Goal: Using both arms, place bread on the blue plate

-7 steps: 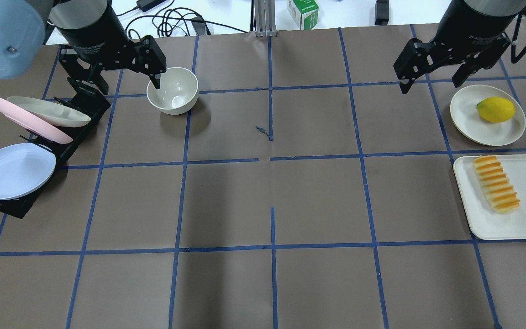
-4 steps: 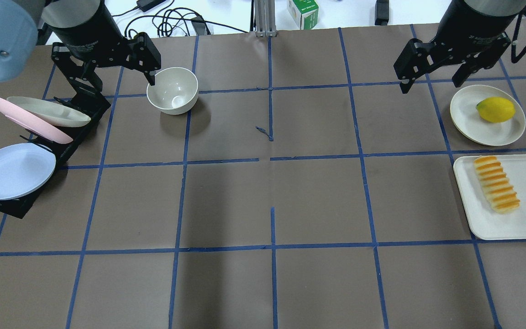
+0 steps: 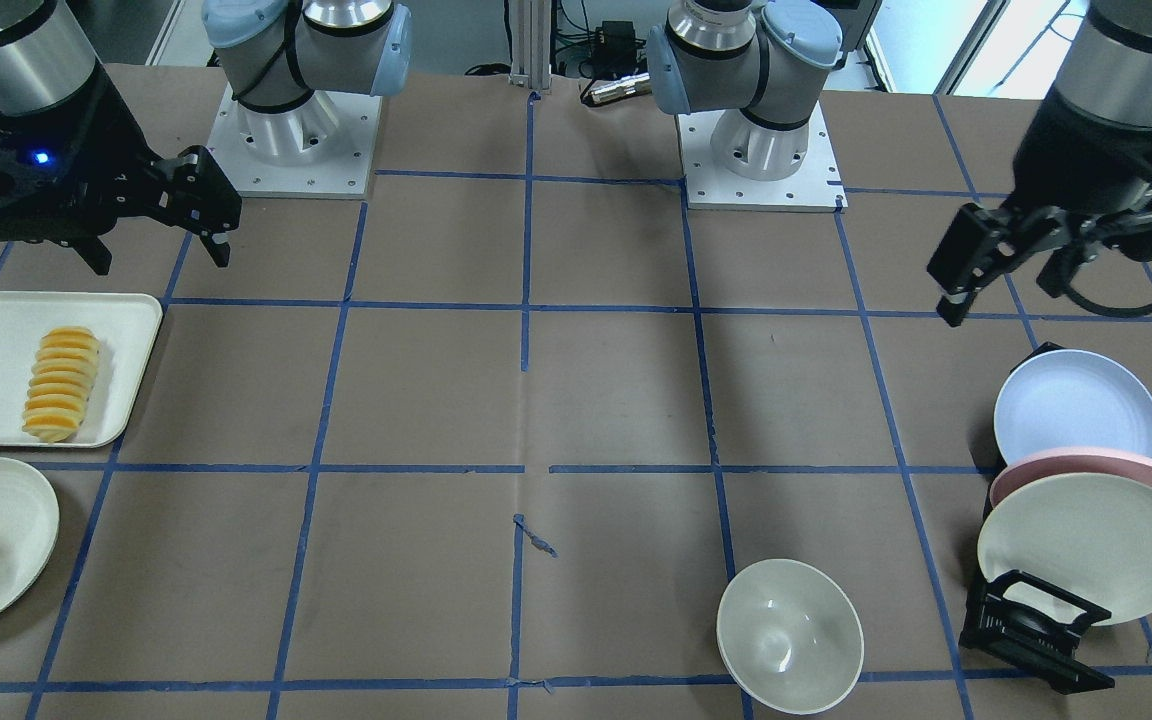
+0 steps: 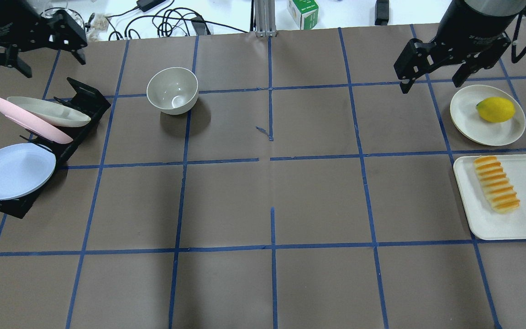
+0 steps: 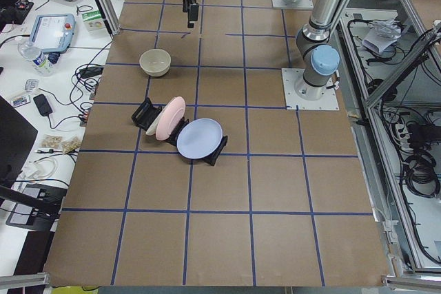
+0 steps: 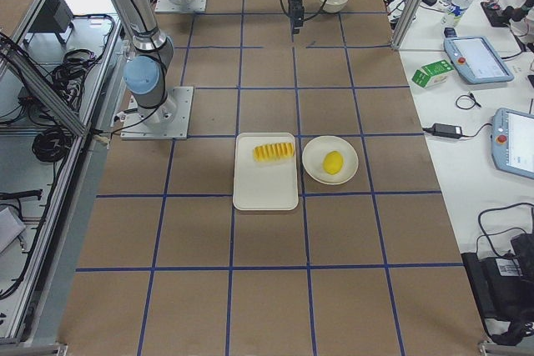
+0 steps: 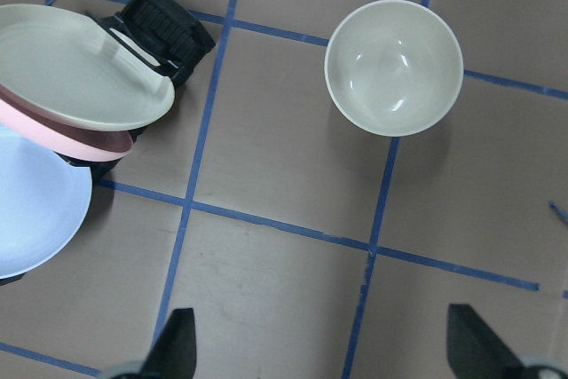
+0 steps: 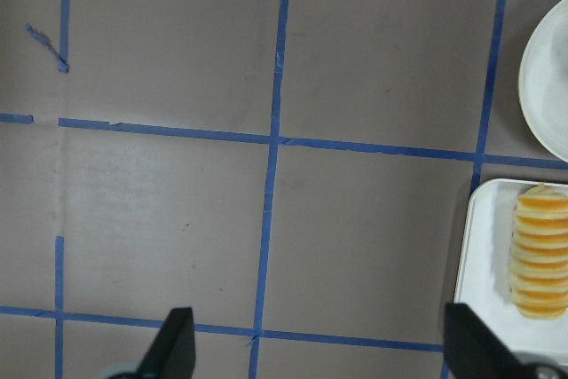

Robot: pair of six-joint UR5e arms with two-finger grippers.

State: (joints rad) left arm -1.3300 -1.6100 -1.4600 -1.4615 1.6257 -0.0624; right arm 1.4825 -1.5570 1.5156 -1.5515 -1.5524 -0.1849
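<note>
- While left gripper [image 4: 54,64] and right gripper [image 4: 432,86] hang wide open, bread [image 4: 496,184] at 3 o'clock looks soft, light: pinch long sides gently.
- At 9 o'clock, blue plate [image 4: 13,171] seems rigid, slick: grasp rim.

- A robotics lab.
- The left arm [image 3: 748,75] and right arm [image 3: 308,50] stand bolted to a table [image 3: 596,400] gridded with blue tape [image 3: 526,300].
- Control tablets [image 6: 477,57] and loose cables [image 5: 419,164] lie alongside.

Silver arms [image 3: 6,50], pale-blue joint caps [image 3: 231,22]
</note>
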